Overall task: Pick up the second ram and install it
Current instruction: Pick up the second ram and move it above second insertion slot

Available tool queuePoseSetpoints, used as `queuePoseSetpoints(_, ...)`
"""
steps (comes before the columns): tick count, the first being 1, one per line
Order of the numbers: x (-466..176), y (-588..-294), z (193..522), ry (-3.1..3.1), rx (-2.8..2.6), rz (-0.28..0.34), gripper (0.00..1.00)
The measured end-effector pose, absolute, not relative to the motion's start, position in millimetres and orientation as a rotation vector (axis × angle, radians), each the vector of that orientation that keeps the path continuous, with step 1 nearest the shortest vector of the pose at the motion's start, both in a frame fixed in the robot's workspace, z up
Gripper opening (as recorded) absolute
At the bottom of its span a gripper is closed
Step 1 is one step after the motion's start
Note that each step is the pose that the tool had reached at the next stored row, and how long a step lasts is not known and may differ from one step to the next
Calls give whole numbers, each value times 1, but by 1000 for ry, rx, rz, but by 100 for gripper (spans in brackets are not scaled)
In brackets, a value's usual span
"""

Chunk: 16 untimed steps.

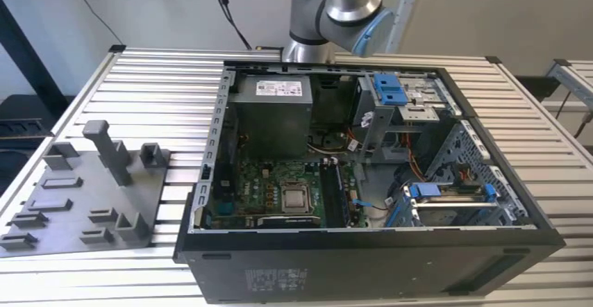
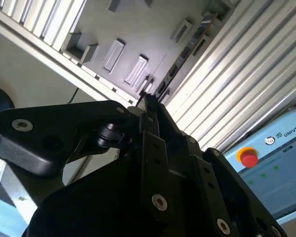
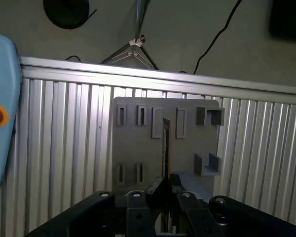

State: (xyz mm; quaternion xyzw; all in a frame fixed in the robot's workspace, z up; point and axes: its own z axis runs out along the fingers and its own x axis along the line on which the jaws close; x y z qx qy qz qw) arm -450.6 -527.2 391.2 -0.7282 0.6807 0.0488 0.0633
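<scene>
Black gripper clamps the second ram, seen edge-on against the grey fixture tray, its chips visible.

Ext. view over case, wrist views share tray

On the table, the tray lies apparently just beside the case, at the exterior view's left.

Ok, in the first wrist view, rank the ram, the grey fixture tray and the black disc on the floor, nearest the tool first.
1. The second ram, gripped in the tool.
2. The grey fixture tray, lying on the table beyond the ram.
3. The black disc, past the table's far edge.
</scene>
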Motion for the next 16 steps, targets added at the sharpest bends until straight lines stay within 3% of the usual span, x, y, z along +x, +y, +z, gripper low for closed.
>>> queuePoseSetpoints(16,-436,-524,391,2066,-2191,147,17)
